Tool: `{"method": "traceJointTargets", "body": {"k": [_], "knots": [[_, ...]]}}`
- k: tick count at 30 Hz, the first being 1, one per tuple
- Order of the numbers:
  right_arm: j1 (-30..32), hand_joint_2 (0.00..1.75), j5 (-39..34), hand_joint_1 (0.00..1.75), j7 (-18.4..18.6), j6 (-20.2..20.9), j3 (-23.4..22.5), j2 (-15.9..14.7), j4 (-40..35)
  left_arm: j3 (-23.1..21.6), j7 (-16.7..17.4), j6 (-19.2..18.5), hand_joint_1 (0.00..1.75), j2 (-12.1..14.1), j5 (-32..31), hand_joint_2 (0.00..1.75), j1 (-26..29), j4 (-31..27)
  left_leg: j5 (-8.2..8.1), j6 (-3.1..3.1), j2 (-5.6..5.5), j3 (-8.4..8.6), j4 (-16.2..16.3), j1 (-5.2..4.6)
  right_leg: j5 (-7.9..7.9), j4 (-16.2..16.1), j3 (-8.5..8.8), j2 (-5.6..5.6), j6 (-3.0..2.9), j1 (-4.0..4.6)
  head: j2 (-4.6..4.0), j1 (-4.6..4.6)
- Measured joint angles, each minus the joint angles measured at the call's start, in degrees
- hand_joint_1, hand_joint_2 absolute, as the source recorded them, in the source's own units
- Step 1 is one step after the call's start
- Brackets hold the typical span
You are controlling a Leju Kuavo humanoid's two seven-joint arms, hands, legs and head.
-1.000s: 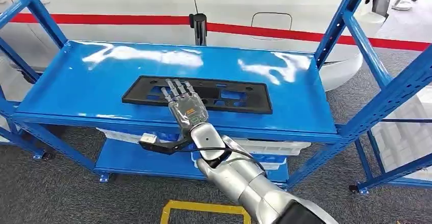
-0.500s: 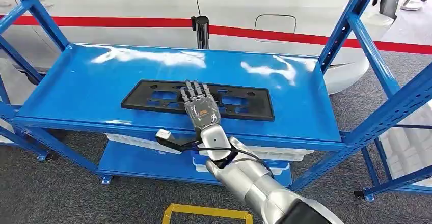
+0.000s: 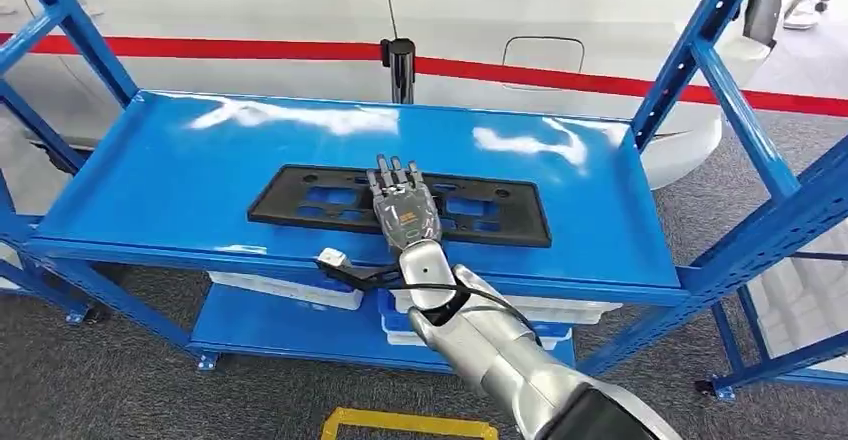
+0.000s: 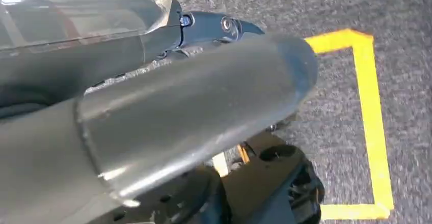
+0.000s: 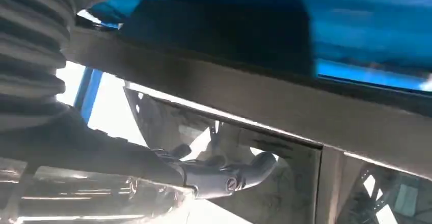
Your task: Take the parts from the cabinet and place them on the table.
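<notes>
One black part [image 3: 300, 196] lies on the top shelf [image 3: 170, 170] of the blue rack [image 3: 745, 130], close to the front edge of the shelf. It is the only part on this shelf. One robot hand, the right robot hand [image 3: 405, 210], lies flat over the middle of the part, palm down, with the fingers [image 3: 398, 174] straight and a little apart, and it grips nothing. The part goes out from under the robot hand to both sides. The part is a long, flat, matte plate with rectangular holes, and the blue shelf shows through them. The shelf is smooth glossy metal with white reflections. Under the shelf stand white bins [image 3: 285, 288]. The floor [image 3: 130, 380] is grey carpet with yellow tape [image 3: 400, 422].
</notes>
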Motion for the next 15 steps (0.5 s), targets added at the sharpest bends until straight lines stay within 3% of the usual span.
{"method": "traceJointTargets", "body": {"k": [2, 3, 7, 9, 11, 13, 15], "knots": [[-0.12, 1.75, -0.24, 0.05, -0.79, -0.11, -0.15, 0.02, 0.18, 0.02, 0.24, 0.76, 0.0, 0.0, 0.02, 0.0, 0.01, 0.0, 0.0, 0.4, -0.08, 0.03, 0.0, -0.52, 0.08, -0.09, 0.41, 0.0, 0.21, 0.16, 0.0, -0.07], [-0.13, 1.75, -0.39, 1.22, -1.03, -0.11, -0.2, 0.11, 0.24, 0.02, 0.31, 1.02, 0.0, 0.0, 0.06, 0.0, 0.01, 0.0, 0.0, 0.54, -0.09, -0.01, 0.01, -0.7, 0.16, -0.11, 0.58, -0.01, 0.35, 0.05, 0.0, 0.0], [-0.04, 1.75, -0.55, 1.52, -1.88, 0.09, -0.31, 0.39, 0.72, 0.02, 0.31, 1.66, 0.0, 0.0, 0.02, 0.0, 0.01, 0.0, -0.08, 1.04, -0.07, -0.03, 0.03, -0.88, 0.25, -0.39, 0.67, 0.0, 0.52, -0.06, 0.0, -0.02], [-0.01, 1.75, -0.57, 1.48, -1.99, 0.26, -0.31, 0.59, 0.98, 0.02, 0.55, 2.49, 0.0, 0.0, 0.0, 0.0, -0.01, 0.0, -0.06, 1.2, -0.05, -0.07, 0.03, -0.89, 0.27, -0.48, 0.68, 0.0, 0.92, -0.11, 0.0, -0.02], [0.06, 1.75, -0.57, 1.47, -2.06, 0.39, -0.31, 0.66, 1.18, 0.02, 0.72, 2.97, 0.0, 0.0, -0.13, 0.0, 0.0, 0.0, -0.06, 1.27, -0.06, -0.09, 0.04, -0.94, 0.28, -0.48, 0.66, -0.01, 0.96, -0.15, 0.0, -0.02], [0.06, 1.75, -0.61, 1.64, -2.26, 0.42, -0.31, 0.77, 1.2, 0.02, 1.05, 3.52, 0.0, 0.0, -0.33, 0.0, 0.0, 0.0, -0.06, 1.28, -0.06, -0.08, 0.04, -0.94, 0.29, -0.49, 0.65, -0.02, 0.97, -0.17, 0.0, -0.02], [0.3, 1.75, -0.72, 1.64, -2.69, 0.39, -0.33, 0.85, 1.22, 0.02, 1.18, 4.57, 0.0, 0.0, -0.72, 0.0, 0.0, 0.0, -0.07, 1.28, -0.05, -0.09, 0.04, -0.93, 0.3, -0.49, 0.62, -0.02, 0.98, -0.18, 0.0, -0.02]]}}
